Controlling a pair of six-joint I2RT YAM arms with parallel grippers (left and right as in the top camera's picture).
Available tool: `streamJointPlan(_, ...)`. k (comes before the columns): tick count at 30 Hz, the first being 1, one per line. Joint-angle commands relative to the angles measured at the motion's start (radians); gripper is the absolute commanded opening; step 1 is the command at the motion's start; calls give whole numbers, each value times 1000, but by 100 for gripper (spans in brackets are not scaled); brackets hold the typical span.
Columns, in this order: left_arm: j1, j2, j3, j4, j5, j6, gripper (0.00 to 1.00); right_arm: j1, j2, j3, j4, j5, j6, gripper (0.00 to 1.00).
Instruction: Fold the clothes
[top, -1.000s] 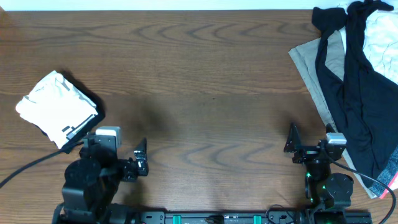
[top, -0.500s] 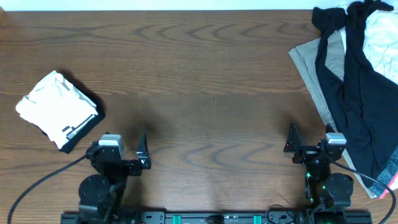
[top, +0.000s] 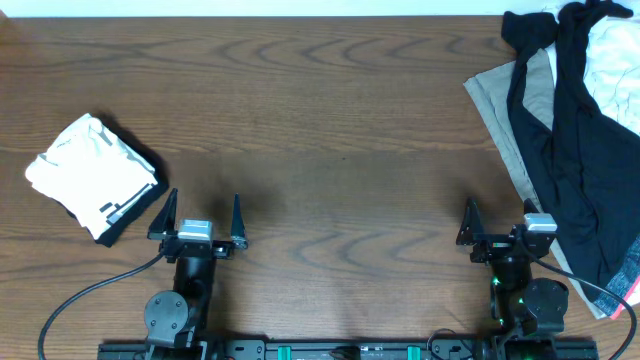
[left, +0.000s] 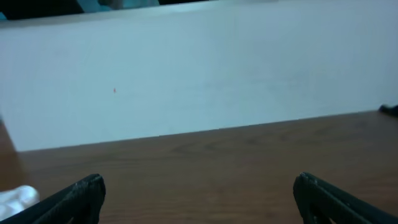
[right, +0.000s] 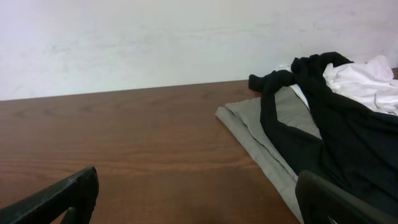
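Observation:
A folded bundle of white cloth over black (top: 92, 176) lies at the table's left; its white edge shows at the left wrist view's corner (left: 15, 198). A pile of unfolded clothes sits at the right: a black garment (top: 575, 130) (right: 323, 124) over a beige piece (top: 505, 115) (right: 261, 137) and a white piece (top: 615, 50) (right: 364, 78). My left gripper (top: 200, 218) (left: 199, 196) is open and empty, near the front edge, right of the bundle. My right gripper (top: 498, 222) (right: 199, 193) is open and empty, just left of the pile.
The wooden table (top: 330, 120) stretches between bundle and pile. A white wall (right: 186, 37) stands behind its far edge. Black cables trail from both grippers at the front edge.
My left arm has turned to face the far wall, jaws open. The right arm has not moved.

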Motion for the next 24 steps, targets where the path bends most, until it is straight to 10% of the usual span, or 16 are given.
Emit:
streamJointPlan(1,2,-9,-2,-33,-56,77,98,-9,-6,-4,-2,-8,-14,99)
streamJointPlan(7,2,-9,-2,-270,-9,-21,98,-9,-6,-4,-2,-8,-14,99)
streamJointPlan(24,2,-9,-2,-269,-10,-29,98,-9,-6,-4,-2,-8,-14,99)
